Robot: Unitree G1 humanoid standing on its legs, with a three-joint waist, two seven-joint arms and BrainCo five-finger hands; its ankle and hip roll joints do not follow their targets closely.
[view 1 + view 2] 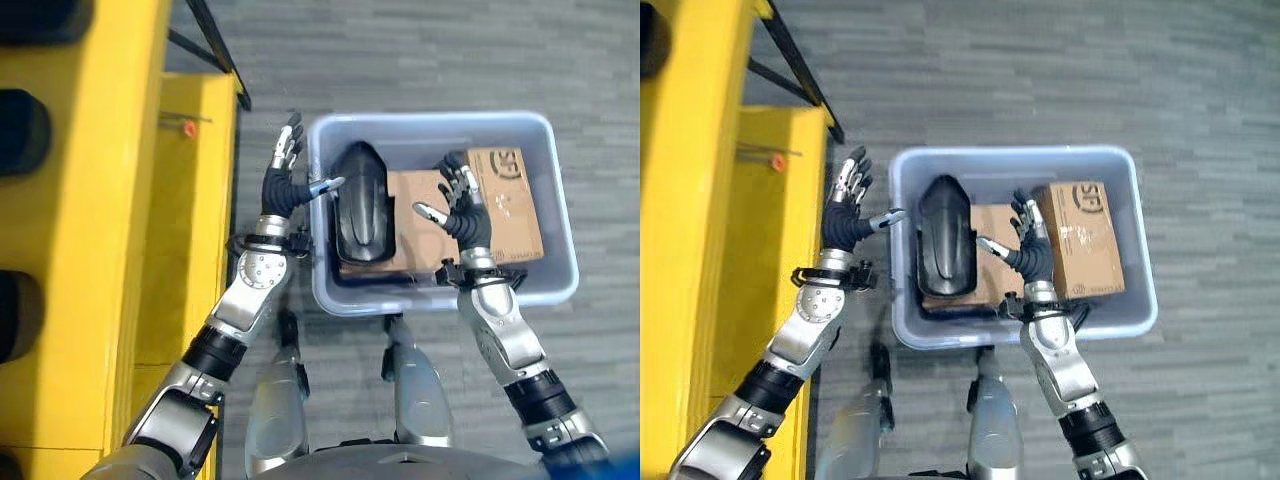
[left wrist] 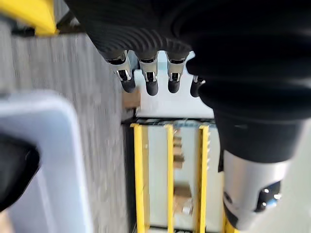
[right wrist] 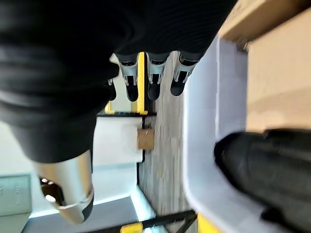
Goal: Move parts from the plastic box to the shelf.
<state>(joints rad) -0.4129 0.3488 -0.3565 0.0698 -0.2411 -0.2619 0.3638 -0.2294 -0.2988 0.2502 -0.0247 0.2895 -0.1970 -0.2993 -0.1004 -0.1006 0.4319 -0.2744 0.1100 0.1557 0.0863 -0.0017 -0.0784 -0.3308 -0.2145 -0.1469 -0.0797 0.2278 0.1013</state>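
Left eye view shows the plastic box (image 1: 440, 292) on the floor beside the yellow shelf (image 1: 110, 200), with a black part (image 1: 361, 203) lying inside on cardboard boxes (image 1: 505, 200). The left hand (image 1: 284, 180) hovers at the box's shelf-side rim and the right hand (image 1: 455, 205) above the cardboard. Both hands have fingers spread wide, holding nothing.

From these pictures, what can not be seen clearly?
- What lies under the black part in the plastic box: hidden by the part, both eye views.
- Lower cardboard box: partly covered by the part and the right robot hand.
- Yellow shelf: cut off by the eye views' left edge.
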